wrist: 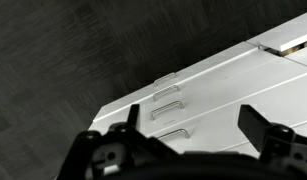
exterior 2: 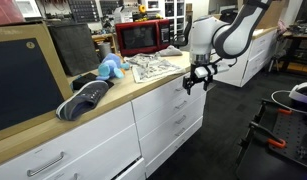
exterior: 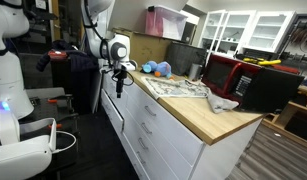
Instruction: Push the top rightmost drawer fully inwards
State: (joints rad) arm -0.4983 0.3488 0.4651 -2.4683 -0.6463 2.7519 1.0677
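Observation:
The top rightmost drawer [exterior 2: 173,86] is the uppermost white front in the drawer stack under the wooden countertop [exterior 2: 143,82], below the newspapers. It also shows in an exterior view [exterior: 156,106]. I cannot tell how far it stands out. My gripper [exterior 2: 198,80] hangs in the aisle just in front of this stack, at top-drawer height, pointing down, open and empty; it also shows in an exterior view [exterior: 119,76]. In the wrist view my open gripper [wrist: 193,128] frames white drawer fronts with metal bar handles [wrist: 171,100]; the topmost front is partly hidden by my fingers.
On the countertop lie newspapers [exterior 2: 153,67], a blue soft toy [exterior 2: 111,68], a dark shoe [exterior 2: 83,100] and a red microwave [exterior 2: 143,36]. More white drawers [exterior 2: 68,150] continue along the cabinet. Dark floor [wrist: 63,60] fills the aisle. A white robot body [exterior: 8,70] and equipment stand across the aisle.

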